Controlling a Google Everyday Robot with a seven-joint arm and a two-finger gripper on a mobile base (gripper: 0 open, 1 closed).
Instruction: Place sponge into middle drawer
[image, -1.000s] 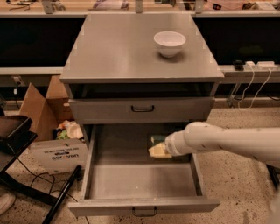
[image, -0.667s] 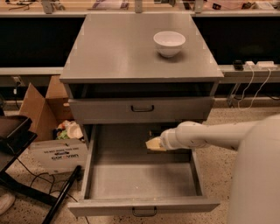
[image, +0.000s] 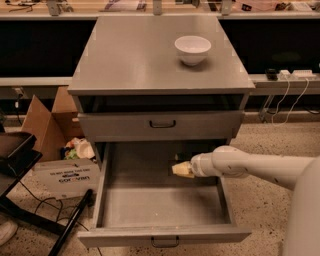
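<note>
The middle drawer is pulled wide open below the cabinet top, and its grey tray shows bare at the front. My gripper reaches in from the right on a white arm. Its cream-yellow tip sits low over the back right part of the tray. I cannot pick out the sponge apart from that tip.
A white bowl stands on the grey cabinet top. The drawer above is shut. Cardboard boxes and a black stand crowd the floor at the left. Cables hang at the right.
The gripper tip has stayed over the back right of the tray. The arm behind it has swung, and its bulk now fills the lower right corner. The greenish patch seen earlier at the tip no longer shows.
</note>
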